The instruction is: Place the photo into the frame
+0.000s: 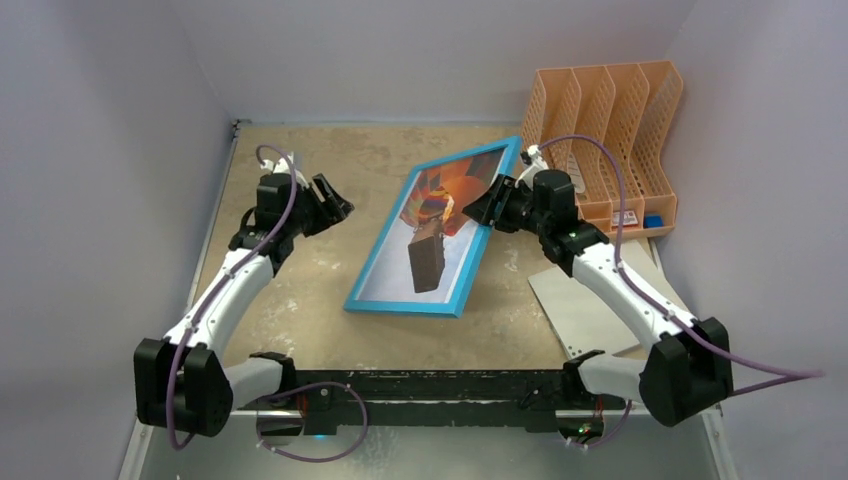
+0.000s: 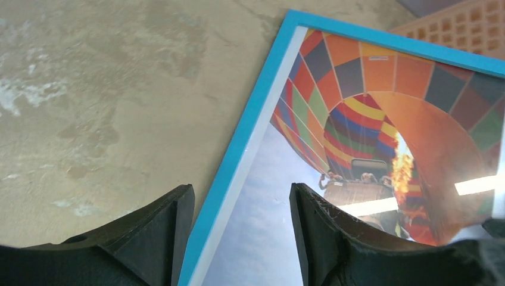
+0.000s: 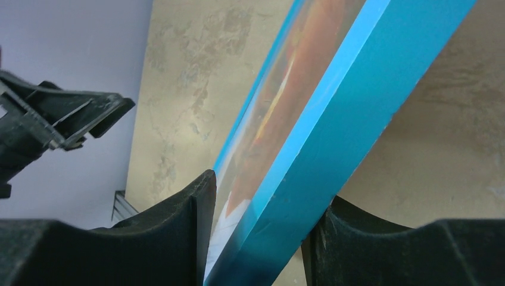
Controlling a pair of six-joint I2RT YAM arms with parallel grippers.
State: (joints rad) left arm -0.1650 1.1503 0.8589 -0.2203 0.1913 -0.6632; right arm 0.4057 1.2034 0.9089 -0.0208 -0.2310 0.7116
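Item, my right claw [image 1: 478,212]: clamped across the right edge of the frame [image 1: 383,240], holding that side raised off the desk [image 1: 290,310]; the opposite edge lies down on the desk.
Item, the photo [image 1: 435,205]: balloon print, inside the frame behind the glass.
Item, my left claw [image 1: 335,205]: released, grasping nothing, hovering near the frame's left edge.
Item, peach file organiser [image 1: 610,130]: far right corner.
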